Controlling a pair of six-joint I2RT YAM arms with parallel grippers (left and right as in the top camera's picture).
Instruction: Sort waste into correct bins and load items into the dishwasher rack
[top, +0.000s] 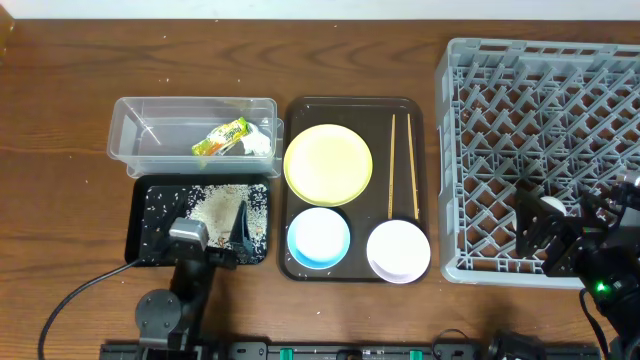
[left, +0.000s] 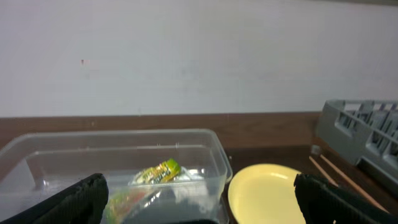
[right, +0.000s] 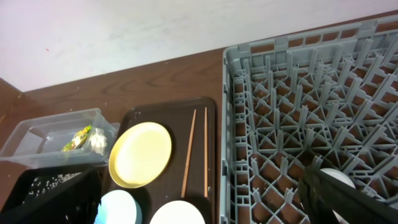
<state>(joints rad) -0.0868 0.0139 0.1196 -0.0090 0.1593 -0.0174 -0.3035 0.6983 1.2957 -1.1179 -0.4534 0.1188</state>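
Note:
The snack wrapper (top: 221, 139) and the white tissue (top: 257, 143) lie in the clear tub (top: 150, 130). Rice scraps (top: 212, 203) lie in the black tray (top: 148, 215). My left gripper (top: 215, 232) hovers open and empty over that tray; in its wrist view (left: 202, 211) it faces the tub (left: 205, 155) and the wrapper (left: 155, 173). The yellow plate (top: 328, 163), blue bowl (top: 319, 238), white bowl (top: 398, 250) and two chopsticks (top: 401, 165) sit on the brown serving tray. My right gripper (top: 560, 228) is open over the front of the grey rack (top: 540, 90), next to the small white cup (top: 551, 205).
The brown serving tray (top: 425, 120) lies between the bins and the rack. The rack fills the right side of the table, reaching its right edge. A black cable (top: 80, 290) runs across the front left. Bare wood lies at the back and far left.

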